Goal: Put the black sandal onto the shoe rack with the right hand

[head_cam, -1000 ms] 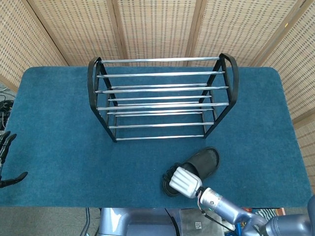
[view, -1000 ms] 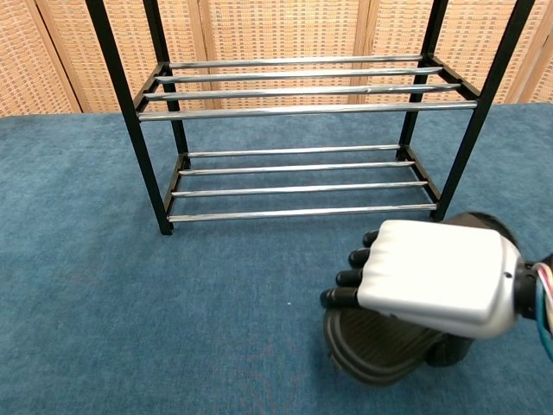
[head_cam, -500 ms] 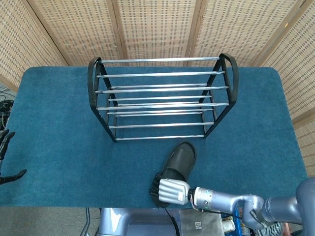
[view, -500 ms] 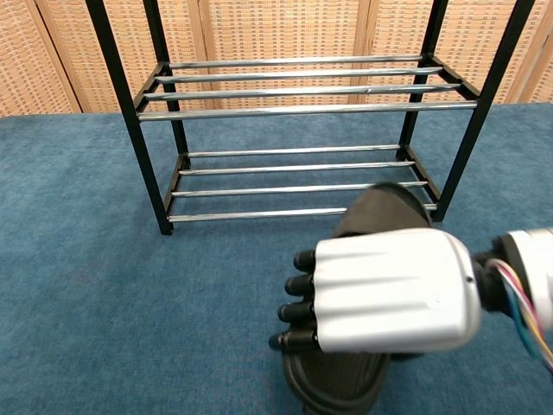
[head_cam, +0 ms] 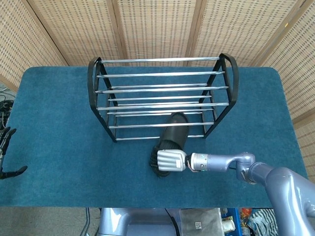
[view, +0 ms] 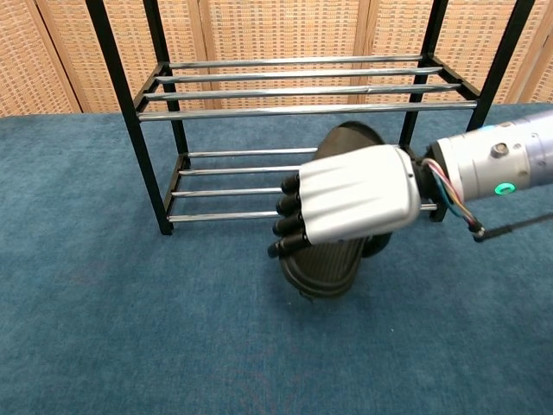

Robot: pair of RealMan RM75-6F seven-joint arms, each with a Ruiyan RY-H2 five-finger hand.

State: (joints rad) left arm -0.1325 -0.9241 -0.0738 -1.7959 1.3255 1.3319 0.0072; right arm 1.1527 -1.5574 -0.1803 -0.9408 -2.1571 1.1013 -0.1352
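Observation:
The black sandal (head_cam: 173,135) (view: 327,264) points toe-first into the shoe rack (head_cam: 162,74) (view: 298,111), its toe reaching over the lower front bars while its heel hangs out in front. My right hand (head_cam: 170,161) (view: 350,196) grips the sandal's heel end from above, white back of the hand up, dark fingers curled over the sandal's left side. The sandal is lifted off the blue table. My left hand (head_cam: 6,157) shows only at the far left edge of the head view, fingers apart, holding nothing.
The shoe rack has black side frames and three tiers of chrome bars, standing mid-table on the blue carpeted table (head_cam: 59,123). Wicker screens (head_cam: 157,24) close off the back. My right forearm (head_cam: 221,162) stretches in from the lower right.
My right hand has carried the sandal forward and up from the table's front toward the rack; the sandal's toe now reaches over the lower bars. The left hand has stayed put.

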